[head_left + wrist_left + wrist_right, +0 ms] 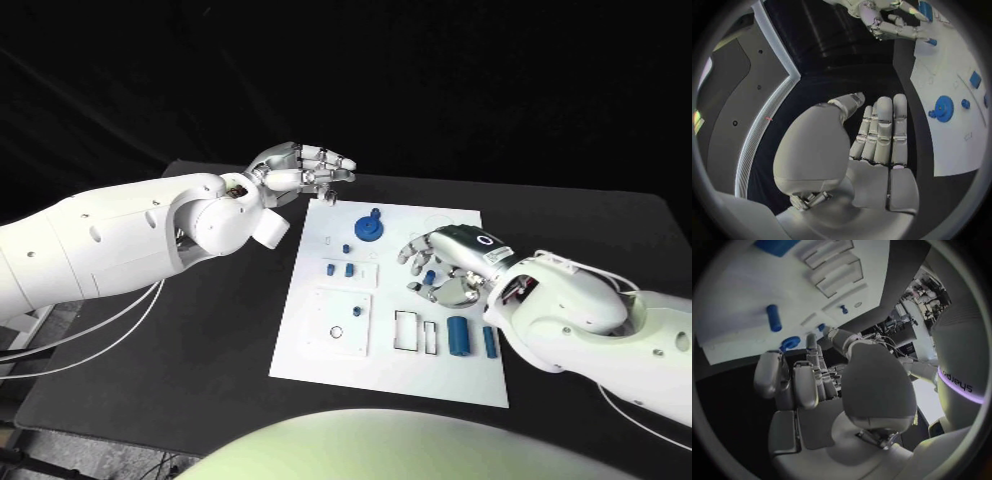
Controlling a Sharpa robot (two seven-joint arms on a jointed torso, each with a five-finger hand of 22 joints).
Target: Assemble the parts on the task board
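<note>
Black table [188, 370] carries the white task board [361, 360] at centre. Left hand [296, 168] hovers off the board's far left corner, fingers loosely curled, holding nothing. Right hand [447, 265] hangs over the board's right side, fingers apart, empty. Blue round part [369, 228] and blue cylinder [459, 336] lie on the board. Judged step: reaching; next move calls for closing on a part.

One task board [325, 345], eight blue parts [459, 336], two robot hands [447, 265]
</note>
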